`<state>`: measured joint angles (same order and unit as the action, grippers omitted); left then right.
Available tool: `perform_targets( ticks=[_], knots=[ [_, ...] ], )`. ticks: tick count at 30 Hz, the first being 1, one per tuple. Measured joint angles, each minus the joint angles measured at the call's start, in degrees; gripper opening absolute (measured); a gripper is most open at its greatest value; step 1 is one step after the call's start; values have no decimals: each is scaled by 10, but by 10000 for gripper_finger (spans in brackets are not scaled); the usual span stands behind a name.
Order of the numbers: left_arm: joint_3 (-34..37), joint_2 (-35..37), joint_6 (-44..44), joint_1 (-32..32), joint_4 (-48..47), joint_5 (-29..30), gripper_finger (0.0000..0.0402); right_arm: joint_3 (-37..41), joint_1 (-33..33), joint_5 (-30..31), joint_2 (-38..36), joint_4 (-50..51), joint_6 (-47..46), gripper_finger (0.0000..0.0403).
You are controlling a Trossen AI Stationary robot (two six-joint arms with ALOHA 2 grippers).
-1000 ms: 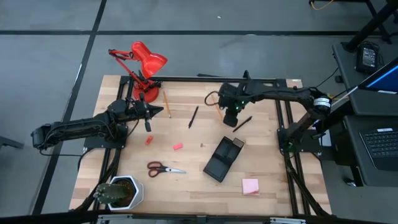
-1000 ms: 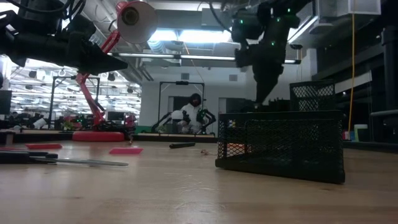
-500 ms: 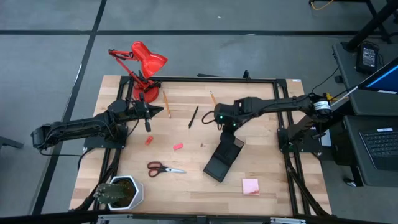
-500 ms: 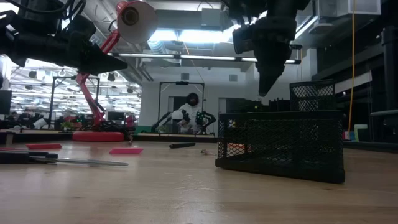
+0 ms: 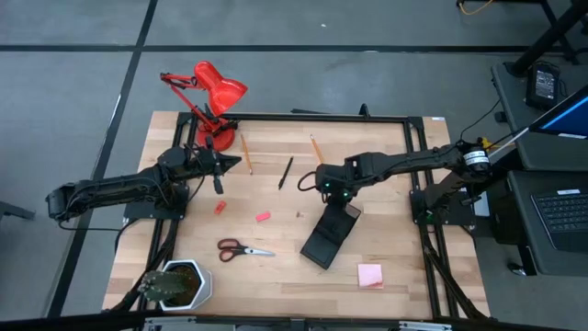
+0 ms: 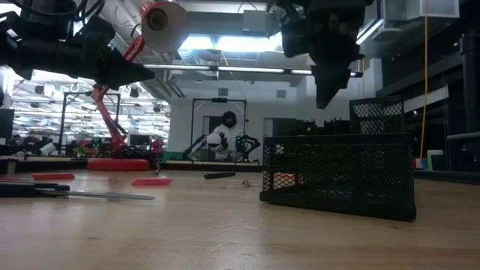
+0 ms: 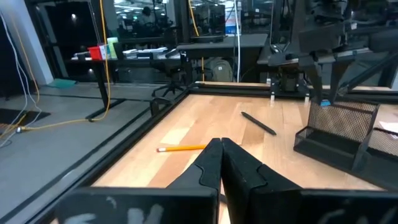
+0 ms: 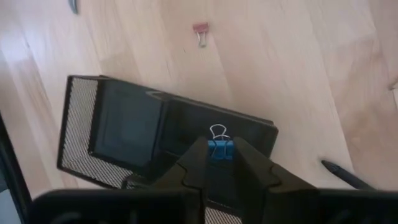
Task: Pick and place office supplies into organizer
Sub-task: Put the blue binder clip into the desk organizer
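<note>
Right gripper [image 8: 217,163] hangs above the organizer [image 8: 124,134], fingers pinching a small blue binder clip [image 8: 219,148] with its wire loop poking out past the tips. The organizer's dark mesh compartments lie directly beneath the clip. Just beyond the organizer, a pinkish clip [image 8: 200,31] sits on bare wood. Left gripper [image 7: 219,163] waits near the lamp [image 5: 209,92], fingers pressed together, a pencil [image 7: 181,148] just ahead of them.
</note>
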<state>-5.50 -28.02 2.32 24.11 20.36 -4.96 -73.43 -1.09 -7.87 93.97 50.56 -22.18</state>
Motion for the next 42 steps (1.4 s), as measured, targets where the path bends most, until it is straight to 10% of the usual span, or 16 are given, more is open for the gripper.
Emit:
perform_targets(
  ticks=[21, 42],
  knots=[
    [0, -1, -11, 0, -10, 0, 3, -195, -7, 27, 125, 203, 29, 53],
    [0, -1, -16, 0, -31, 0, 3, -202, -19, 29, 185, 199, 14, 53]
  ],
)
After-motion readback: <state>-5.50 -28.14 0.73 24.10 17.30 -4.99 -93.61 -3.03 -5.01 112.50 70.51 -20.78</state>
